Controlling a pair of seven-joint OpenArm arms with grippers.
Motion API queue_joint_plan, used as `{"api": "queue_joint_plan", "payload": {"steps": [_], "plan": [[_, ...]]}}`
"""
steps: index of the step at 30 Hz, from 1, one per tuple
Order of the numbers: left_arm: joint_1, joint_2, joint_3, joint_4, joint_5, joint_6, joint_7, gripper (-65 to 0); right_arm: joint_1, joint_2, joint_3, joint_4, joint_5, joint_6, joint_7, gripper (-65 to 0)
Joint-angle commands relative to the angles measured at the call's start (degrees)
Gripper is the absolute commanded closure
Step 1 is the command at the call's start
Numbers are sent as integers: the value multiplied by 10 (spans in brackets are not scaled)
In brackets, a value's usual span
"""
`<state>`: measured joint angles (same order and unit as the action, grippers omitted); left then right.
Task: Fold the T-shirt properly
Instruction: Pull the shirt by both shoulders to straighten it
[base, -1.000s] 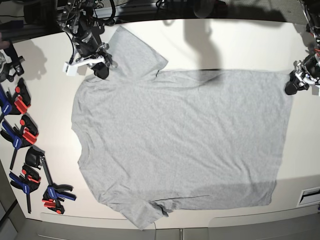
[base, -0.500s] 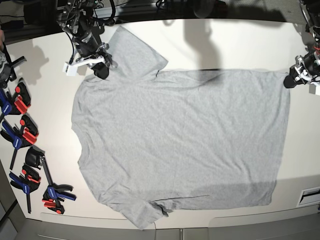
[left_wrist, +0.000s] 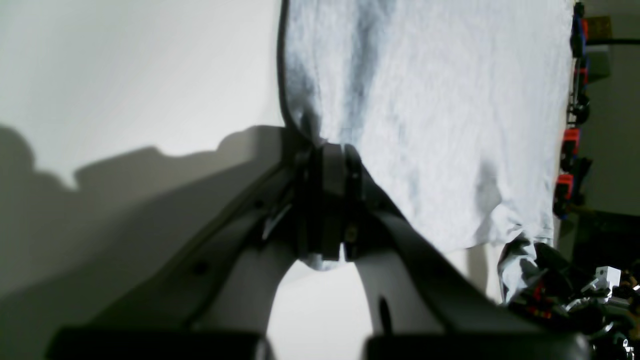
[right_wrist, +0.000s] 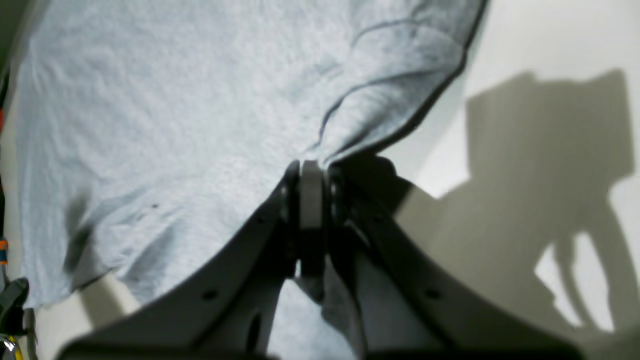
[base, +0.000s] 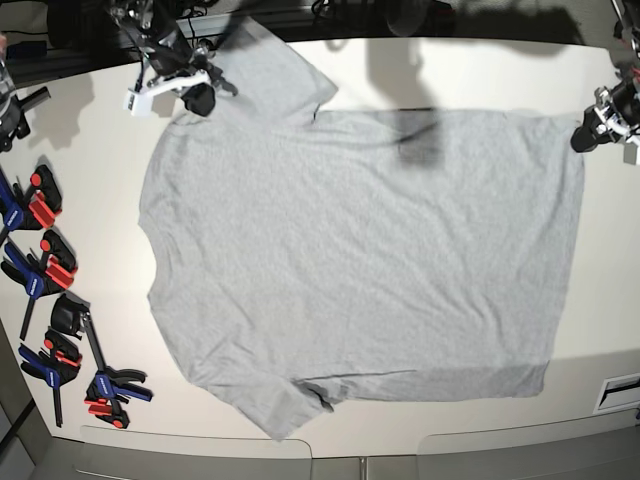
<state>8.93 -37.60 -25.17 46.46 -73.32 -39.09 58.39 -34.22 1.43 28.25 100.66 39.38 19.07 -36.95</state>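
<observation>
Both grippers have fabric pinched, as far as my wrist feeds show. My left gripper (left_wrist: 327, 200) has its jaws closed on a bottom hem corner of the T-shirt (base: 360, 260), and my right gripper (right_wrist: 311, 200) is closed on cloth at the shoulder, just beside the upper sleeve (base: 270, 75). In the base view the shirt lies spread on the white surface (base: 480, 70) except along the held edge, which is lifted off it, plain grey side up, collar end toward the clamps (base: 50, 270) at the surface's edge and hem toward the opposite side.

I judge this cloth light, soft and limp: it will sag and drag between the two held points, and it creases easily, as the ridges near each grip suggest. Holding at corners and seams looks best, with both ends lifted evenly so the fold line stays straight.
</observation>
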Motion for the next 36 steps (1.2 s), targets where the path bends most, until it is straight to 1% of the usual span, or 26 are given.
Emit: {"api": "queue_joint_plan", "payload": {"steps": [1, 2, 3, 9, 12, 15, 19, 23, 27, 31, 33, 36], "plan": [[14, -5, -3, -2, 6, 6, 24, 0, -12, 3, 6, 19, 11, 5, 9, 0], [20, -5, -8, 1, 0, -5, 29, 0, -23, 3, 12, 28, 11, 5, 9, 0], [28, -4, -17, 4, -9, -9, 34, 0, -34, 3, 17, 35, 11, 5, 9, 0], [97, -3, -104, 57, -39, -9, 49, 0, -82, 3, 53, 77, 13, 5, 3, 0], [141, 0, -136, 95, -50, -9, 50, 0, -103, 3, 60, 96, 13, 5, 0, 0], [169, 8, -150, 132, -50, -9, 50, 0, -124, 1, 60, 120, 13, 5, -2, 0], [197, 15, -150, 174, -48, -9, 50, 0, -147, -3, 60, 154, 13, 5, -12, 0], [214, 20, -155, 203, -47, -9, 49, 0, -164, -13, 62, 183, 13, 5, -13, 0], [208, 24, -157, 209, -46, -9, 37, 0, -146, -14, 63, 184, 13, 6, 5, 0], [181, 30, -156, 209, -41, -9, 31, 0, -91, -14, 55, 177, 10, 7, 5, 0], [157, 39, -156, 209, -33, -9, 31, 0, -59, -14, 38, 167, -17, 7, 5, 0], [118, 52, -145, 209, 7, -9, 26, 0, -17, -14, 6, 151, -57, 6, 9, 0]]}}
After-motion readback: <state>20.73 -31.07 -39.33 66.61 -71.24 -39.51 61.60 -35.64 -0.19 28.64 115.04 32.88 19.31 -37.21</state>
